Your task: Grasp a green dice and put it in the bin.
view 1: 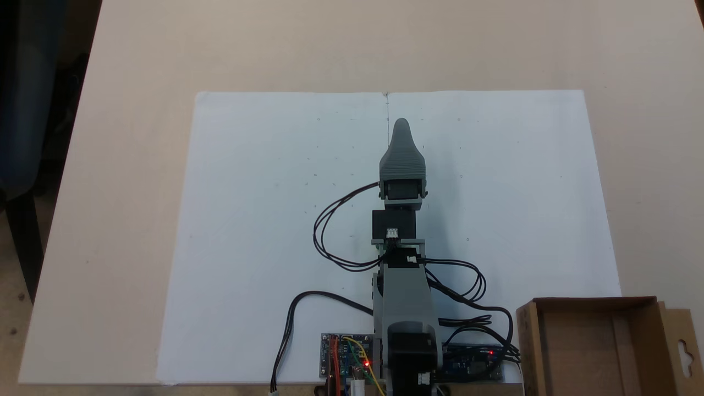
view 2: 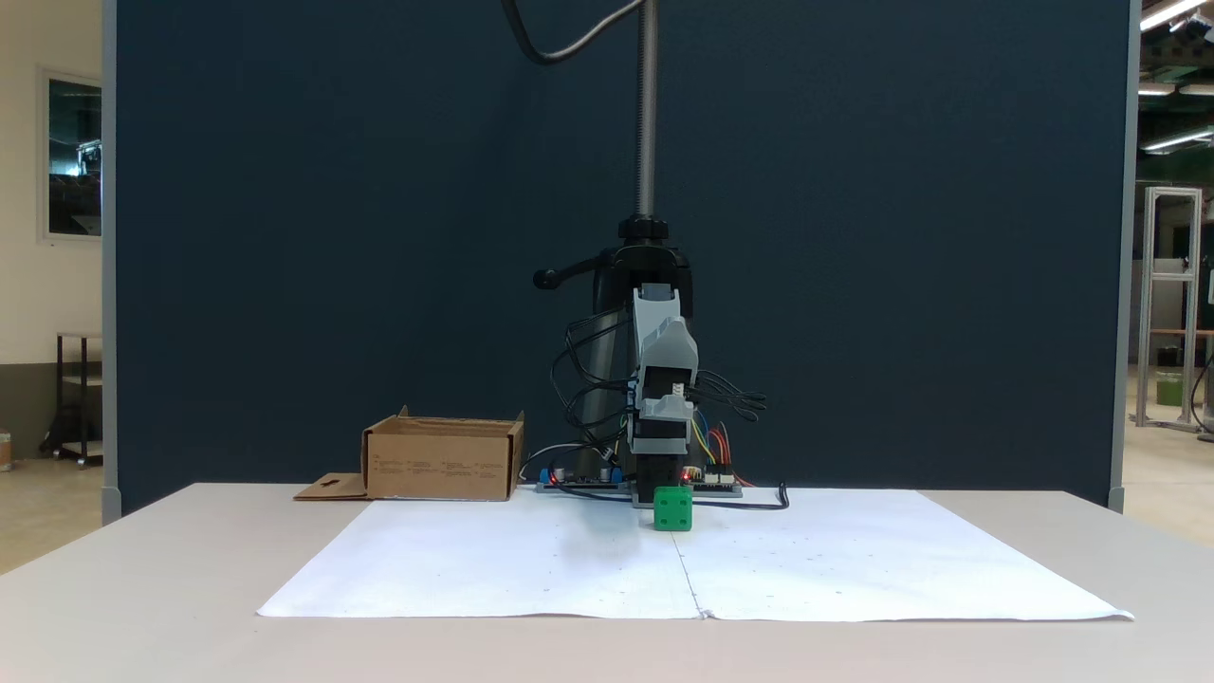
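The green dice (view 2: 672, 508) rests on the white paper, straight in front of the arm's base in a fixed view. My grey gripper (view 1: 401, 125) reaches out over the middle of the paper and points forward, and it covers the dice from above. From the front, the gripper (view 2: 666, 482) hangs well above the dice; its jaws lie one behind the other, so I cannot tell whether they are open. The bin (view 1: 594, 302), a shallow brown cardboard box (view 2: 441, 465), stands beside the arm's base with nothing showing inside.
A white paper sheet (view 1: 264, 220) covers the beige table (view 1: 121, 165). Black cables (view 1: 330, 231) loop off the arm, and circuit boards (view 1: 346, 355) lie at its base. The bin's side flap (view 1: 682, 346) with a hang-hole sticks outward.
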`<state>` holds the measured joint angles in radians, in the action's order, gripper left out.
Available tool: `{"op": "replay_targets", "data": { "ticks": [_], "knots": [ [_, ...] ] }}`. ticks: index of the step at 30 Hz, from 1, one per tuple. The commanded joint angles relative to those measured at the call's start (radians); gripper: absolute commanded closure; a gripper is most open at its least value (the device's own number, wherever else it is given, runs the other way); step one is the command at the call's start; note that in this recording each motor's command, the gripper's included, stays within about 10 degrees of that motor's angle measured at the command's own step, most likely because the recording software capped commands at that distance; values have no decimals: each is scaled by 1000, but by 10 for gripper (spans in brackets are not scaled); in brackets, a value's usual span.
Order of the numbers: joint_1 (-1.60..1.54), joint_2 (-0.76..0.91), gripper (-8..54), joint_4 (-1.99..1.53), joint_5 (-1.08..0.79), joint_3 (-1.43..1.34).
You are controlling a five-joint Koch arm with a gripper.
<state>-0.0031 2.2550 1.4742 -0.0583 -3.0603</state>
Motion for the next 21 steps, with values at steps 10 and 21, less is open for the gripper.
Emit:
{"op": "replay_targets", "data": {
  "ticks": [10, 21],
  "knots": [
    [-143, 109, 24, -423, 48, -69],
    [-141, 110, 24, -420, 48, -69]
  ]
}}
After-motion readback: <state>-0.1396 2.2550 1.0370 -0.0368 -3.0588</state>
